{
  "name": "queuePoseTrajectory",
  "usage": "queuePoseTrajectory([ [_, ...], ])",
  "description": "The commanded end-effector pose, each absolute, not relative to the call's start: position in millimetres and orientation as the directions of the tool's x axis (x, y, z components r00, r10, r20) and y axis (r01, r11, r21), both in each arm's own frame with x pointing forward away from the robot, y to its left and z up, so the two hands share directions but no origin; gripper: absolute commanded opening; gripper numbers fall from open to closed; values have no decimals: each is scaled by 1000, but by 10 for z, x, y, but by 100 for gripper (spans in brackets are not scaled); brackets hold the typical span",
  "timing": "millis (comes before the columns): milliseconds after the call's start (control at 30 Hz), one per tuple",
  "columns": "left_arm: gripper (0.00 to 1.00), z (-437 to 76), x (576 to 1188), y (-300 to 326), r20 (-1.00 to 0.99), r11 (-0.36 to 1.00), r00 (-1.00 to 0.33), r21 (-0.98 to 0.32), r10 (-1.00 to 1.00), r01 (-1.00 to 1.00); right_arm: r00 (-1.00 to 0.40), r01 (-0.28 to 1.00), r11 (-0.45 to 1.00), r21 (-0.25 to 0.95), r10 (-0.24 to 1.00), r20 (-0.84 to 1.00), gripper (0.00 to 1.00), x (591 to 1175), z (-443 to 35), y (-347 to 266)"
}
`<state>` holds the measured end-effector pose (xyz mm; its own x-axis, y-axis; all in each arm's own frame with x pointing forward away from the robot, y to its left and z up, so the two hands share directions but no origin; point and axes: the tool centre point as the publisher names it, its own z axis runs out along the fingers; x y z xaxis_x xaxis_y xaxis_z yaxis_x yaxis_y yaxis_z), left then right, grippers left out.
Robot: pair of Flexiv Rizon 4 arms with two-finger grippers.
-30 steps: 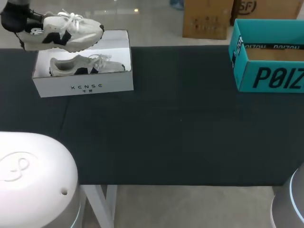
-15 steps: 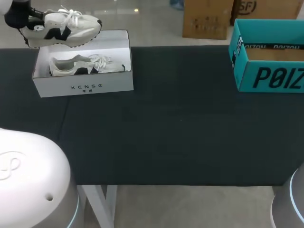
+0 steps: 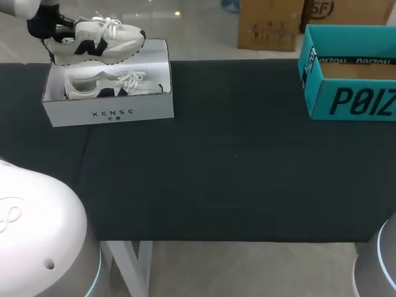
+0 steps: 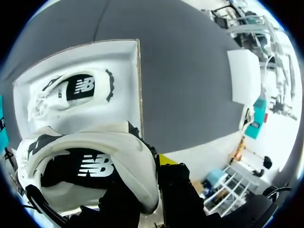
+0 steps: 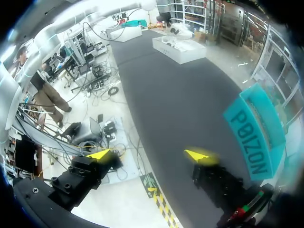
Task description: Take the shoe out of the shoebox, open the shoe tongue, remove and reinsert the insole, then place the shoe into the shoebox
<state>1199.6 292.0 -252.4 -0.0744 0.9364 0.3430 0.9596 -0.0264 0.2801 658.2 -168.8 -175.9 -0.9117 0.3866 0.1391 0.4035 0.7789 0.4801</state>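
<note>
Nearest me, my right gripper (image 5: 149, 155) hangs at the near edge of the dark cloth-covered table (image 3: 235, 161), well apart from the white cardboard shoebox (image 3: 108, 114). Its jaws stand wide apart with nothing between them. The shoebox sits open-topped on the far left part of the cloth. Inside it a second cream sneaker with dark side panels (image 3: 105, 85) stands sole down, laces loose. Above the shoebox's far rim, clear of it, hangs the cream-and-white lace-up sneaker with a dark logo panel (image 3: 99, 42), sole down and toe pointing along the shoebox's length. My left gripper (image 4: 142, 190) has it by the heel. The wrist view shows one yellow-tipped finger outside the heel wall and the other mostly hidden, so I judge the jaws clamped on the heel collar. Level with the shoebox, far off to its right, stands a teal printed cardboard box (image 3: 349, 93). Progress, as I read it: the final step, placing the sneaker back into the shoebox, is under way. Only lowering the sneaker into the shoebox and letting go remain.
</note>
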Motion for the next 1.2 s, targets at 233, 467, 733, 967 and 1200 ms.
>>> queuePoseTrajectory([
  [233,0,-2902,12166,2804,363,-37,-36,193,931,980,-911,404,780,478,388,138,100,6580,-1768,-1689],
  [467,0,-3116,12152,2742,349,-34,-23,154,937,987,-911,404,780,478,388,138,100,6580,-1768,-1689],
  [733,0,-3333,12208,2698,347,-31,-14,124,938,992,-911,404,780,478,388,138,100,6580,-1768,-1689],
  [967,0,-3464,12259,2658,357,-42,-1,113,934,993,-911,404,780,478,388,138,100,6580,-1768,-1689],
  [1200,0,-3557,12312,2662,374,-61,17,106,927,992,-911,404,780,478,388,138,100,6580,-1768,-1689],
])
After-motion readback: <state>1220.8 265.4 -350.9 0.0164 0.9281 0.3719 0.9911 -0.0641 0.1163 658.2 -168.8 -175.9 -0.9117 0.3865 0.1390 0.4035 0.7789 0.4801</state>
